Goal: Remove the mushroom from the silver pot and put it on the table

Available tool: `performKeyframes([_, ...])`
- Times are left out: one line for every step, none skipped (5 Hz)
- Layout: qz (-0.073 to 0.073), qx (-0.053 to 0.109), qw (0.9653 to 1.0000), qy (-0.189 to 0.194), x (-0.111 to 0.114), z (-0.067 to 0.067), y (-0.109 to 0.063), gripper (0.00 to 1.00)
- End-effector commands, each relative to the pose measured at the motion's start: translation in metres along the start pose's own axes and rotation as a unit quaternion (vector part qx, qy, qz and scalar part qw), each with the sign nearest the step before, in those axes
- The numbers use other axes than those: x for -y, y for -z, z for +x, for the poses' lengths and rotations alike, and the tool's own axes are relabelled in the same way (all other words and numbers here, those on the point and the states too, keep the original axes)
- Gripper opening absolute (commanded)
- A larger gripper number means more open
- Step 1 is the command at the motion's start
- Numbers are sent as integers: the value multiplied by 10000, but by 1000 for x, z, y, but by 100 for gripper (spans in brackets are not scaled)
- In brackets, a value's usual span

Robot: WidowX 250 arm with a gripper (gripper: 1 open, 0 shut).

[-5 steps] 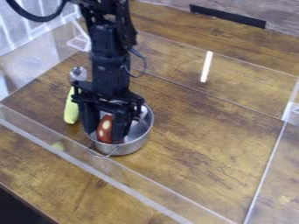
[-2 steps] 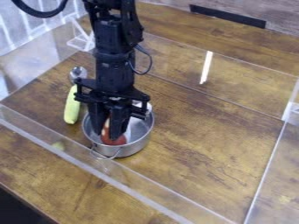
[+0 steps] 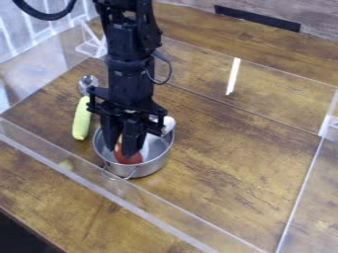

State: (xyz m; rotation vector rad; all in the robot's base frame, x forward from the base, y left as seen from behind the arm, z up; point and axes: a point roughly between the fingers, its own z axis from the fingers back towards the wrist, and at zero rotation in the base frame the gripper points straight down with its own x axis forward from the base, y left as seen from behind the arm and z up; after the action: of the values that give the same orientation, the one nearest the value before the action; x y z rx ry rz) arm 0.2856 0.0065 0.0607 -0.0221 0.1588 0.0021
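The silver pot (image 3: 156, 156) sits on the wooden table (image 3: 224, 188), left of centre. My gripper (image 3: 128, 151) reaches straight down into the pot, and its black fingers are shut on the mushroom (image 3: 129, 153), of which only a small red-brown patch shows between them. The arm rises from the pot towards the top of the picture and hides most of the pot's inside.
A long yellow-green vegetable piece (image 3: 81, 119) lies just left of the pot, with a small silver spoon (image 3: 89, 83) behind it. Clear acrylic strips (image 3: 232, 75) stand along the edges and across the back of the table.
The fingers have closed in on the mushroom inside the pot; a second ago they stood wider with more of the red cap showing. The arm has shifted slightly to the right.
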Motion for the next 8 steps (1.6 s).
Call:
performKeyframes([25, 363, 9993, 52, -13, 12, -20, 0])
performKeyframes([17, 395, 9990, -223, -16, 18, -16, 0])
performKeyframes([11, 428, 9980, -469, -17, 22, -11, 0])
performKeyframes([3, 454, 9966, -693, -19, 26, -6, 0])
performKeyframes([22, 486, 9964, -700, -22, 28, -11, 0])
performKeyframes([43, 525, 9961, -704, -24, 30, -18, 0])
performKeyframes([53, 544, 9954, -789, -24, 29, -19, 0])
performKeyframes([61, 572, 9945, -876, -25, 29, -22, 0])
